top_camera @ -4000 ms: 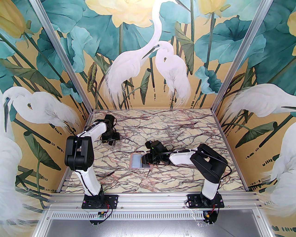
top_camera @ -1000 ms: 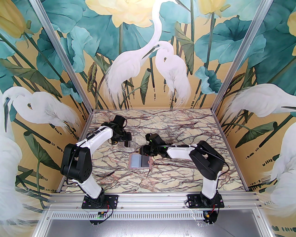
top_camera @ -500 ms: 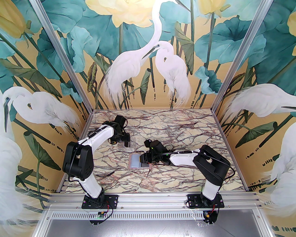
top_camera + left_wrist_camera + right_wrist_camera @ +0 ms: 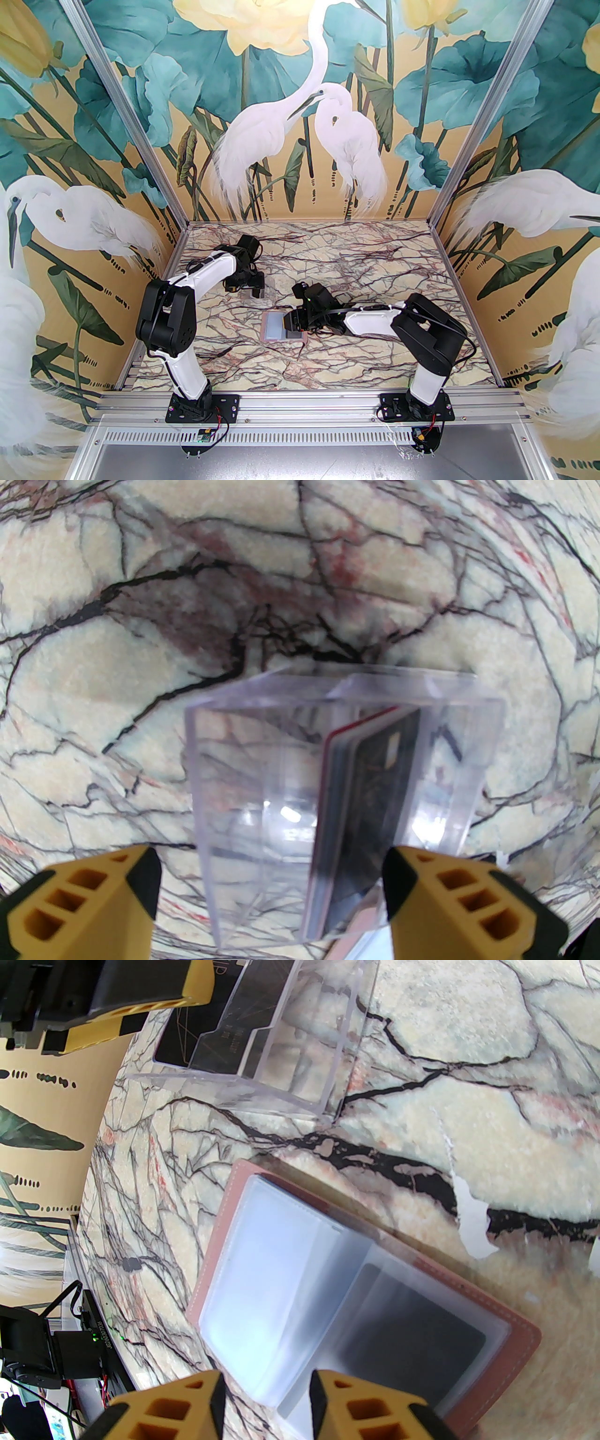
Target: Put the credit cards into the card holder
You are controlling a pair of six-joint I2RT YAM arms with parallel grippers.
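Left gripper [image 4: 271, 883], jaws wide apart and empty, hovers above the clear box [image 4: 243, 770], where the credit cards [image 4: 365, 808] stand on edge. Right gripper [image 4: 267, 1410], narrowly parted, sits over the card holder [image 4: 328, 1297] lying open on the table [image 4: 468, 1100]; whether it grips a sleeve cannot be told.

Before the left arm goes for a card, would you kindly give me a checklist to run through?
1. Left end effector open: ok, spread wide on either side of the clear box.
2. Credit cards reachable: ok, standing on edge inside the box.
3. Card holder open: ok, lying flat, sleeves up.
4. Free sleeve: ok, the paler sleeve looks empty; a dark card fills the other.
5. Right end effector steadying the holder: cannot tell; open over it, contact hidden.
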